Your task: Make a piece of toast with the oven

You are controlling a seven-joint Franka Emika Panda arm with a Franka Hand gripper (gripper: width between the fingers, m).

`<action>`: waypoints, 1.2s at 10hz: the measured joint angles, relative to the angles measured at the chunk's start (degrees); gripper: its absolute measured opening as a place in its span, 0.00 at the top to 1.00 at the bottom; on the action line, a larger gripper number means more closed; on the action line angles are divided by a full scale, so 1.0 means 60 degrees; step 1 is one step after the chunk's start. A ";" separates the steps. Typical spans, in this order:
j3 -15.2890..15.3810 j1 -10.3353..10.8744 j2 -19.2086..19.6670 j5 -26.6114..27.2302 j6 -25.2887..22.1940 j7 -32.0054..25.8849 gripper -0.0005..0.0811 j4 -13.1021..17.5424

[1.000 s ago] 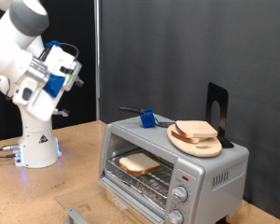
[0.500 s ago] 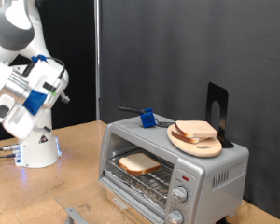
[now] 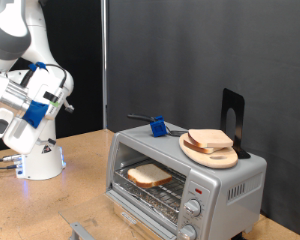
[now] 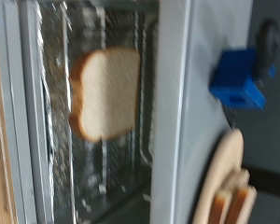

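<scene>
The silver toaster oven (image 3: 205,183) stands on the wooden table at the exterior view's right, its door down. One slice of pale toast (image 3: 148,176) lies on the wire rack inside. The wrist view looks at it from a distance: the toast (image 4: 103,91) lies on the rack in the oven (image 4: 173,103). My gripper (image 3: 62,92) is high at the exterior view's left, far from the oven, with nothing seen in it. Its fingers do not show in the wrist view.
On the oven's top lie a round wooden board (image 3: 222,157) with bread slices (image 3: 210,139), a blue block with a black handle (image 3: 158,127) and a black stand (image 3: 232,118). The board (image 4: 224,177) and the blue block (image 4: 235,79) also show in the wrist view. The robot base (image 3: 38,158) stands at the left.
The arm has swung left and down, away from the oven. The toast and the things on the oven have not moved.
</scene>
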 joint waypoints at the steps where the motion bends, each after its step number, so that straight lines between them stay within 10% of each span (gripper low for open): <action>1: -0.0082 -0.0001 0.0087 0.0346 0.0279 -0.0126 0.00 0.0012; 8: 0.0135 0.0100 0.2936 0.0602 0.1796 -0.0924 0.00 0.0973; 12: -0.0050 -0.0046 0.2921 0.0640 0.1355 -0.1169 0.00 0.0845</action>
